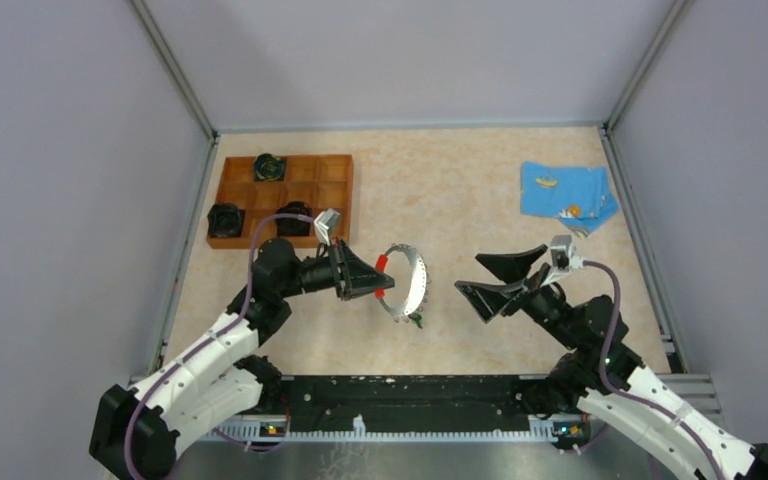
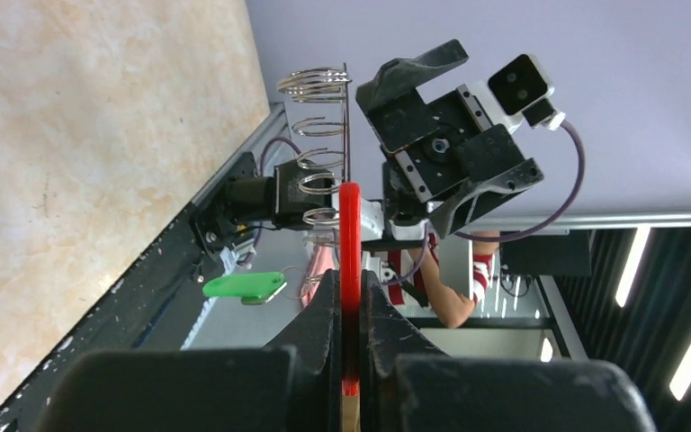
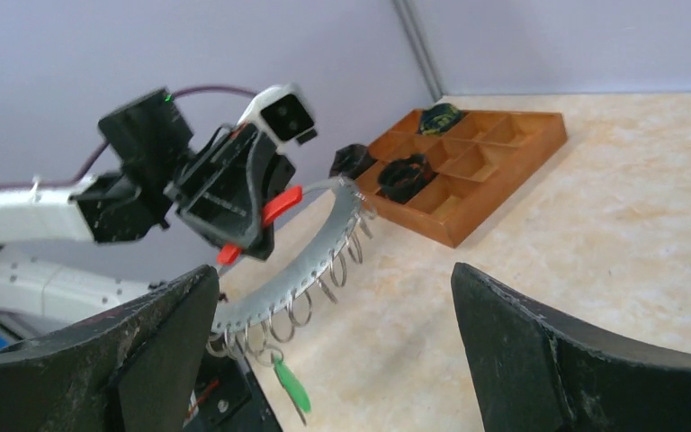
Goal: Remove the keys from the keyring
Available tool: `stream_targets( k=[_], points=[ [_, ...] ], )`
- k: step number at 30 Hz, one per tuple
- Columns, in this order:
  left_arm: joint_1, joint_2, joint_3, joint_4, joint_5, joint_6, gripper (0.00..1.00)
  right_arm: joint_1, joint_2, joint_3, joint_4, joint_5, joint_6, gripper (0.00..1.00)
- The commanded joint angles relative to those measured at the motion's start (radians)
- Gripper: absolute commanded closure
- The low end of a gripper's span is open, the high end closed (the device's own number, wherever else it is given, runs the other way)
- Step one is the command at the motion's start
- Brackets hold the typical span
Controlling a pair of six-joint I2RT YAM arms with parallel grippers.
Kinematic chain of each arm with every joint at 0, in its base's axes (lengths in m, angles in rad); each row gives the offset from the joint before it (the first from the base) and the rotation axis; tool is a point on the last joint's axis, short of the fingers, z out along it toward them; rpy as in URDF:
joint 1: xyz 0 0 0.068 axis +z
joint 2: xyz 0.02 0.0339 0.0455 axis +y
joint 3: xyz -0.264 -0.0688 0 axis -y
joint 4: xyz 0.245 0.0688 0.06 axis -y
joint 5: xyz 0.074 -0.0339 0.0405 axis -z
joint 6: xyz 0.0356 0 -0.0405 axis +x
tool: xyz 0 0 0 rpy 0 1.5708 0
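Note:
My left gripper (image 1: 368, 277) is shut on the red section (image 2: 350, 234) of the keyring (image 1: 407, 281) and holds it upright above the table. The keyring is a grey band with several small wire loops (image 3: 324, 270). One key with a green head (image 3: 291, 387) hangs from a loop at its lower end; it also shows in the left wrist view (image 2: 244, 286) and in the top view (image 1: 416, 320). My right gripper (image 1: 482, 275) is wide open and empty, just right of the ring, its fingers (image 3: 549, 351) framing it in the right wrist view.
A brown wooden compartment tray (image 1: 332, 195) stands at the back left with three black pucks (image 1: 269, 167) in it. A blue cloth (image 1: 565, 190) lies at the back right. A black rail (image 1: 410, 400) runs along the near table edge.

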Motion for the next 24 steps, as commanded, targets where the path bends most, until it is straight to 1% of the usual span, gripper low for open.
stream_targets(
  k=[1, 2, 4, 8, 11, 14, 20, 24],
  points=[
    [0.021, 0.020, 0.089, 0.036, 0.143, -0.051, 1.00, -0.001, 0.000, -0.060, 0.161, -0.216, -0.097, 0.01],
    [0.023, 0.024, 0.102, 0.030, 0.150, -0.049, 1.00, -0.001, 0.005, -0.080, 0.196, -0.262, -0.096, 0.01],
    [0.026, 0.027, 0.123, 0.027, 0.157, -0.050, 1.00, 0.011, 0.002, -0.110, 0.231, -0.288, -0.106, 0.01],
    [0.032, 0.040, 0.151, 0.028, 0.166, -0.052, 1.00, 0.075, -0.010, -0.162, 0.278, -0.265, -0.173, 0.02],
    [0.037, 0.058, 0.161, 0.038, 0.169, -0.052, 1.00, 0.153, 0.007, -0.188, 0.296, -0.189, -0.251, 0.03],
    [0.043, 0.081, 0.163, 0.071, 0.181, -0.071, 1.00, 0.219, 0.025, -0.239, 0.398, -0.112, -0.311, 0.04],
    [0.047, 0.116, 0.183, 0.093, 0.184, -0.081, 1.00, 0.347, 0.112, -0.292, 0.594, 0.036, -0.412, 0.13],
    [0.049, 0.130, 0.180, 0.099, 0.180, -0.077, 1.00, 0.392, 0.176, -0.297, 0.651, 0.142, -0.469, 0.18]
  ],
)
